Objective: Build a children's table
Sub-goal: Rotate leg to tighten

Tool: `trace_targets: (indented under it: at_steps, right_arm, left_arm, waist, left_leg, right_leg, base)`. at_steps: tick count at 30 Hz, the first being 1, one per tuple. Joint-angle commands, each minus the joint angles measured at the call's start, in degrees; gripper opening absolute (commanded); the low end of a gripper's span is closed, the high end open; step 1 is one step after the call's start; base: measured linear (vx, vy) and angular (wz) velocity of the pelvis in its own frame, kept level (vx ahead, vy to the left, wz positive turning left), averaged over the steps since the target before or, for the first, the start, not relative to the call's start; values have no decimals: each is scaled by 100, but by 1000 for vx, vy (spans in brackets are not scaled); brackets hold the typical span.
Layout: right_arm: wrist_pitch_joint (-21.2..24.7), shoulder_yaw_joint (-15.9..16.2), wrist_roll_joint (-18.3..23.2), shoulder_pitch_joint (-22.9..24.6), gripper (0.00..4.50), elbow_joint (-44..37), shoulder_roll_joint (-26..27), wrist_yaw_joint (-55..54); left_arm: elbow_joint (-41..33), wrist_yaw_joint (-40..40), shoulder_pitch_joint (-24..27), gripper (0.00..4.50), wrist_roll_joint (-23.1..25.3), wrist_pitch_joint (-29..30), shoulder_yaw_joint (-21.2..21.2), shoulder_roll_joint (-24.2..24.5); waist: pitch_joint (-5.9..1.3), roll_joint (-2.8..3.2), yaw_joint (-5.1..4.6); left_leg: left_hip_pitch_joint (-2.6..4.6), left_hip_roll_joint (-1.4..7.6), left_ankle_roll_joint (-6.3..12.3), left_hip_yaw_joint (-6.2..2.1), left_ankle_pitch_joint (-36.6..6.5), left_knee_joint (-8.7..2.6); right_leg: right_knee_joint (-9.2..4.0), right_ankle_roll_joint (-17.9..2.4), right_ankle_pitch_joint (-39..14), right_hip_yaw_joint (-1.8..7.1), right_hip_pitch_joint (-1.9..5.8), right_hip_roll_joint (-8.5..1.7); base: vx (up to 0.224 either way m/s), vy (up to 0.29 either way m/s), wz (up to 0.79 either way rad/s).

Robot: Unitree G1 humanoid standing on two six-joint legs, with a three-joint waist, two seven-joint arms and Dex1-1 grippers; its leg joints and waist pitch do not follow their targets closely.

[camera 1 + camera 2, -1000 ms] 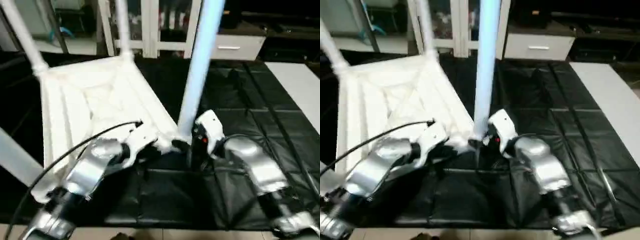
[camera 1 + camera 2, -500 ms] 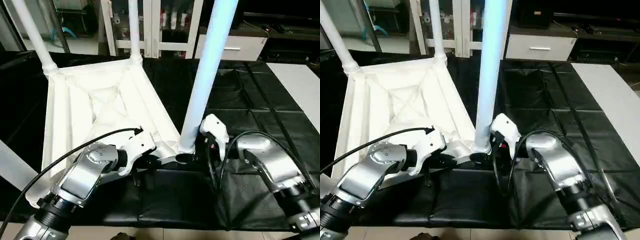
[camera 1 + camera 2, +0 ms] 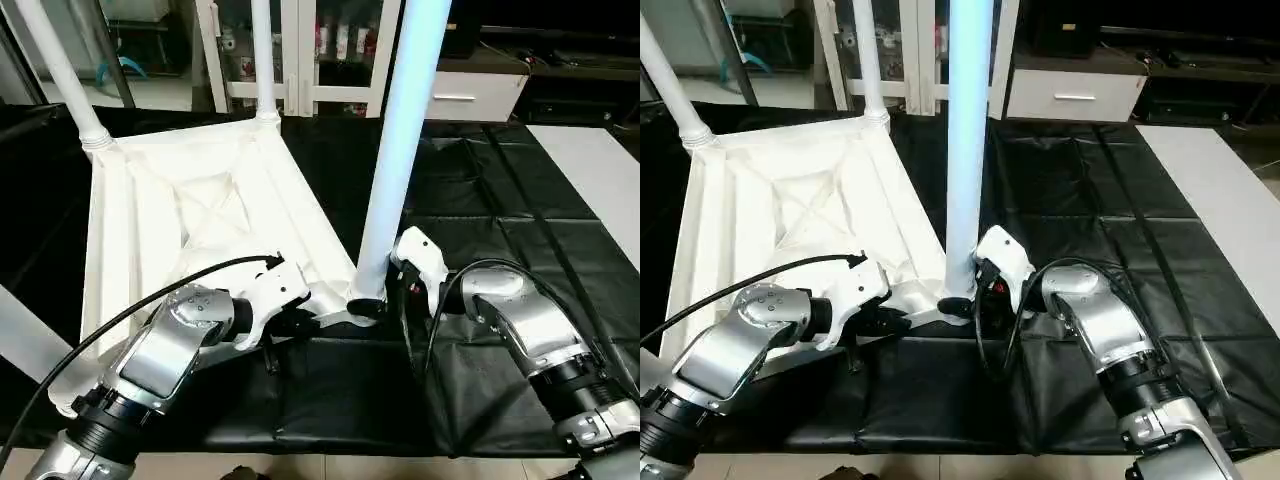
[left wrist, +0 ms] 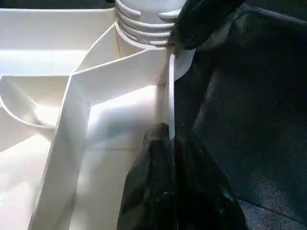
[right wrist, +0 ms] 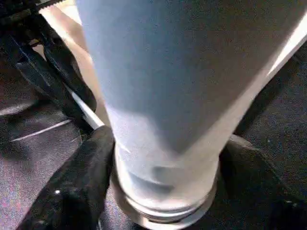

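1. The tabletop point(image 3: 190, 215) lies upside down on a black mat point(image 3: 480, 200), its X-ribbed underside facing up, stretching away from my left gripper point(image 3: 300, 322) toward the far left.
2. My left gripper is clenched on the tabletop's near rim wall, one finger point(image 4: 153, 191) inside the wall and the other outside it, just beside the near-right corner socket.
3. A leg point(image 3: 400, 150) stands upright in that socket, rising directly ahead of both my grippers and out past the top of the head views.
4. My right gripper point(image 3: 372, 305) reaches in from the right, and its two black fingers point(image 5: 76, 187) flank the base of this leg, one on each side, right at the socket collar. I cannot tell whether they are pressing on it or standing just off it.
5. Two more legs point(image 3: 55, 70) stand in the far corner sockets, well away from both grippers.
6. A flat white board point(image 3: 600, 170) lies on the mat far off to the right of my right arm.
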Motion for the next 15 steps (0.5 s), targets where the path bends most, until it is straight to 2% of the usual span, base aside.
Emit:
trace_targets:
  at_steps: [1,3,4,5,6,10,13,15]
  right_arm:
    - [-71,9,-62,-122,321,18,33,1]
    - [-80,13,-63,-114,294,13,38,12]
    - [-110,24,-73,-85,287,23,50,12]
    - [-116,22,-71,-80,283,32,57,12]
    - [-118,21,-70,-78,279,36,59,11]
    - [-138,7,-73,-30,272,45,73,26]
    - [-148,-15,-85,27,272,10,80,-30]
    - [-240,-180,-123,42,272,150,242,-455]
  left_arm:
    - [-165,-69,-3,0,-83,40,-176,-22]
    - [-184,-80,3,0,-86,46,-182,-12]
    - [-206,-96,31,0,-94,44,-180,13]
    - [-203,-101,37,0,-94,36,-180,20]
    - [-202,-104,40,0,-94,33,-180,23]
    - [-169,-125,40,0,-94,32,-204,30]
    - [-186,-135,46,0,-111,52,-212,20]
    - [-109,-23,42,0,-118,34,-162,-65]
  waist:
    - [-383,21,18]
    - [-381,23,16]
    - [-381,50,15]
    - [-381,34,5]
    - [-385,47,6]
    - [-390,65,-3]
    - [-390,42,-11]
    - [-388,51,-11]
  left_leg:
    - [195,328,235,-168,-867,-359]
    - [197,335,236,-172,-885,-365]
    - [197,334,220,-177,-907,-365]
    - [198,331,212,-174,-930,-367]
    - [198,331,210,-177,-926,-365]
    - [204,331,205,-177,-909,-362]
    - [200,327,216,-171,-906,-358]
    - [202,329,209,-173,-924,-361]
  right_leg:
    - [-369,-1627,298,212,196,-362]
    - [-369,-1630,264,209,195,-361]
    - [-368,-1631,244,207,194,-361]
    - [-371,-1626,233,206,194,-354]
    - [-366,-1632,248,207,197,-358]
    - [-357,-1657,373,204,196,-349]
    - [-360,-1672,404,206,203,-349]
    - [-362,-1674,360,206,199,-355]
  base:
    - [0,0,0]
    - [0,0,0]
    - [0,0,0]
    - [0,0,0]
    - [0,0,0]
    - [0,0,0]
    - [0,0,0]
    - [0,0,0]
